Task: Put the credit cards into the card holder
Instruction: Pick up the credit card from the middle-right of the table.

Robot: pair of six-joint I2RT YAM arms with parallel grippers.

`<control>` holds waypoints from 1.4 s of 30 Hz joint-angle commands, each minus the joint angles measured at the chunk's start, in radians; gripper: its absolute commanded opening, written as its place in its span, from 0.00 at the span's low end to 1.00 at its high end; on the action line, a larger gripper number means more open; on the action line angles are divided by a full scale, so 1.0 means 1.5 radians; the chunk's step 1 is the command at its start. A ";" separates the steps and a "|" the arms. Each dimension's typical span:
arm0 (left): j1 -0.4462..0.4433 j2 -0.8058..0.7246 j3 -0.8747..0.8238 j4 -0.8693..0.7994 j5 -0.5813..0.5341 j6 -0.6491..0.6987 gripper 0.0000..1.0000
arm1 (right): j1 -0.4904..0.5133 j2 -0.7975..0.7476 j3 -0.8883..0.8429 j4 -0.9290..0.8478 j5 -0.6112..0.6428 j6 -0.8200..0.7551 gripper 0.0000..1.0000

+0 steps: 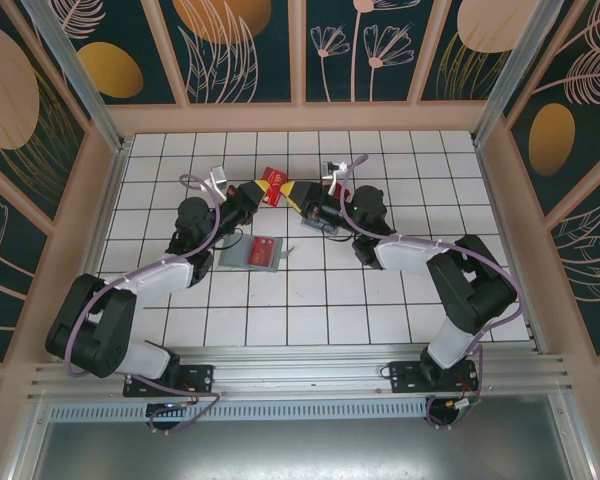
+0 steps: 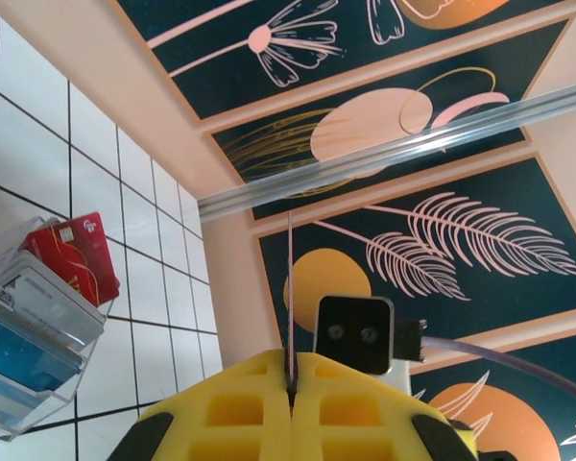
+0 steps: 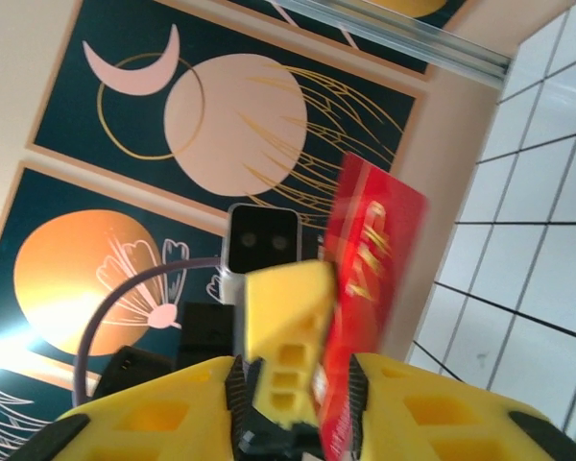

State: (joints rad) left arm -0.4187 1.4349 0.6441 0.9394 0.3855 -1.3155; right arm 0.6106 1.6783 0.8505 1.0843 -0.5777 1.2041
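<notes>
Treat the red card [image 1: 274,186] as light, stiff, slick, pinching flat faces near an edge: upper centre of top view, clamped in left claw [image 2: 290,370], right claw [image 3: 334,384] narrow around it, grip unclear, holder [image 1: 238,258] lower in frame.

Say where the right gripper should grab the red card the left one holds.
Take the red card by the end sticking out past the left gripper, pinching its two flat faces. Come from the right: the thin card is held clear of the table, so both faces are open.
</notes>
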 commanded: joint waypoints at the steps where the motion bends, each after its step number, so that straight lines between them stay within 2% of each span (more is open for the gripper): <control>1: -0.005 0.004 0.024 0.048 0.017 -0.011 0.00 | 0.006 0.010 0.021 0.052 -0.006 0.009 0.30; 8: -0.005 0.002 0.024 0.046 0.022 -0.008 0.00 | 0.006 0.027 0.029 0.045 -0.008 0.013 0.29; 11: -0.005 -0.013 0.044 -0.007 0.013 0.025 0.00 | 0.006 0.008 0.010 0.019 0.010 -0.002 0.34; 15: -0.005 -0.023 0.052 -0.020 0.003 0.035 0.00 | 0.004 -0.016 -0.013 -0.014 0.025 -0.023 0.39; 22: -0.005 -0.006 0.051 0.013 0.017 0.010 0.00 | 0.001 -0.013 -0.017 -0.008 0.023 -0.019 0.39; 32: -0.005 -0.009 0.059 -0.009 0.015 0.021 0.00 | -0.001 0.005 0.000 0.010 0.019 -0.013 0.36; 39: -0.005 0.006 0.042 0.021 0.026 -0.001 0.00 | 0.000 0.021 0.028 0.009 0.016 -0.013 0.35; 42: -0.006 0.008 0.034 0.024 0.028 -0.004 0.00 | 0.002 0.034 0.039 0.020 0.013 -0.005 0.28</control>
State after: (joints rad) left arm -0.4229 1.4372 0.7013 0.9100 0.4103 -1.3048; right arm 0.6125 1.7027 0.8722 1.0672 -0.5476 1.2026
